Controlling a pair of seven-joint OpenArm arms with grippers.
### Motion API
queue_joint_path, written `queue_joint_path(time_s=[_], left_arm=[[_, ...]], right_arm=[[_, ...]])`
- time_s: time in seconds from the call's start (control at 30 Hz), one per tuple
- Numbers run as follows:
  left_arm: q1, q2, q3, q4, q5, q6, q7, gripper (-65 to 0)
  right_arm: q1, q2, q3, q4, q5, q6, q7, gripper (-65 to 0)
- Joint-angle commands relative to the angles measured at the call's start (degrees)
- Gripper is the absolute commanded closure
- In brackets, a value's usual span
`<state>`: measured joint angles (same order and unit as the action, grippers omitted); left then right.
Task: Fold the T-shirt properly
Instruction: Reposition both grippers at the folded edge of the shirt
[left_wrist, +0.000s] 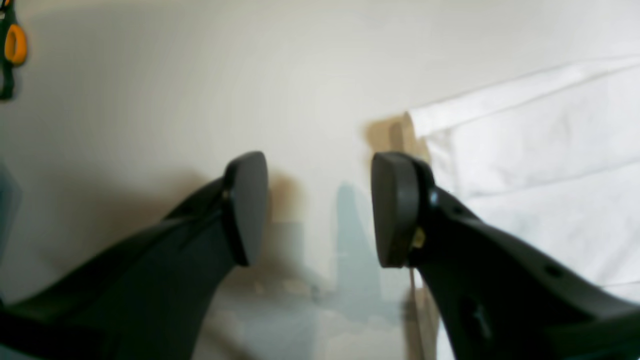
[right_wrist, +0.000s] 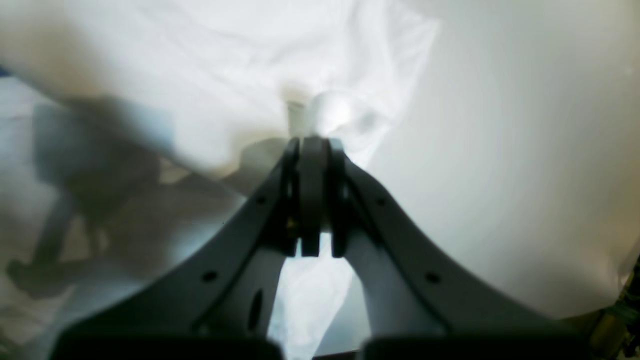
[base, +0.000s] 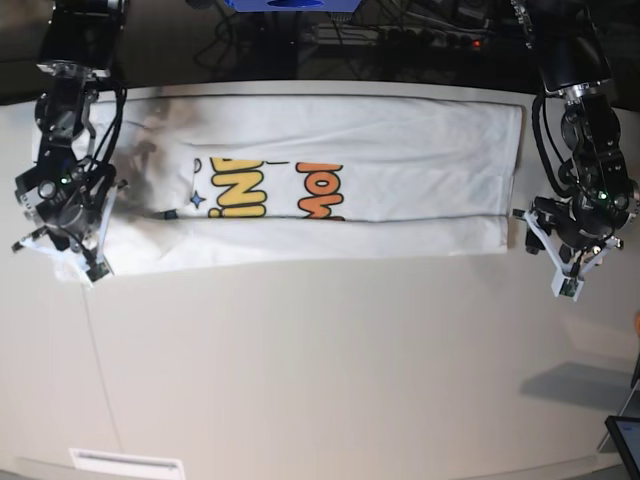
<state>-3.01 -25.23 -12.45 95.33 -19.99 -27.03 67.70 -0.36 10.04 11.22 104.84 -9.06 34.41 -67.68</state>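
The white T-shirt lies stretched across the far half of the table as a long band, with part of its blue, yellow and orange print facing up. At its left end in the base view, my right gripper is shut on the T-shirt's corner; the right wrist view shows white cloth pinched at the closed jaws. My left gripper stands open just off the shirt's right end, well above the bare table. In the left wrist view its fingers are wide apart with nothing between them, and the T-shirt's hem lies right beside the right finger.
The white table stretches toward the front. Cables and a power strip run behind its far edge. A dark tablet-like object sits at the front right corner. An orange-and-black tool shows at the left wrist view's top left.
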Motion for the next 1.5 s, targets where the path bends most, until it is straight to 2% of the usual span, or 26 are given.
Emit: queue_joint_path(time_s=[0.0,0.67,0.77,0.87,0.97,1.07,1.17,1.27,1.47], left_arm=[[-0.99,-1.1,-0.52,0.71,-0.1,0.34,-0.93,-32.8],[-0.91,-1.1,-0.43,0.71,-0.1,0.34,-0.93,-32.8],[-0.91,-1.1,-0.43,0.71,-0.1,0.34,-0.93,-32.8],[-0.99,-1.1,-0.7,0.71,-0.1,0.34,-0.93,-32.8],[-1.17,-1.01,-0.87,0.98,-0.54,0.26,-1.02,-32.8],[-2.93,0.75,-1.05,1.77,-0.72,0.17,-1.02,-32.8],[-4.34,3.04,-1.13,3.7,-0.72,0.08,-0.67,-32.8],[-6.36,5.5,-1.13,3.7,-0.72,0.08,-0.58,-32.8],[-7.59,7.52,-1.05,0.45,-0.72,0.08,2.14,-32.2]], right_arm=[[0.4,0.55,0.16,1.84,-0.22,-0.35,0.47,0.0],[-6.19,0.46,0.16,2.28,-0.3,-0.61,0.03,-0.1],[-6.19,0.55,0.16,2.37,-0.83,-0.7,-1.9,-8.7],[-5.93,0.11,0.16,2.46,-6.72,-0.7,-2.43,-19.6],[-5.84,-2.44,0.16,3.08,-16.13,-0.7,-2.43,-25.7],[-6.01,-5.87,0.16,5.54,-26.5,-0.61,-1.9,-27.0],[-5.57,-7.89,0.07,8.61,-33.01,-0.44,-1.29,-26.7],[-4.08,-8.94,1.22,8.7,-36.17,-0.44,1.88,-26.6],[-2.58,-11.49,8.86,8.53,-36.0,-0.44,7.15,-26.6]])
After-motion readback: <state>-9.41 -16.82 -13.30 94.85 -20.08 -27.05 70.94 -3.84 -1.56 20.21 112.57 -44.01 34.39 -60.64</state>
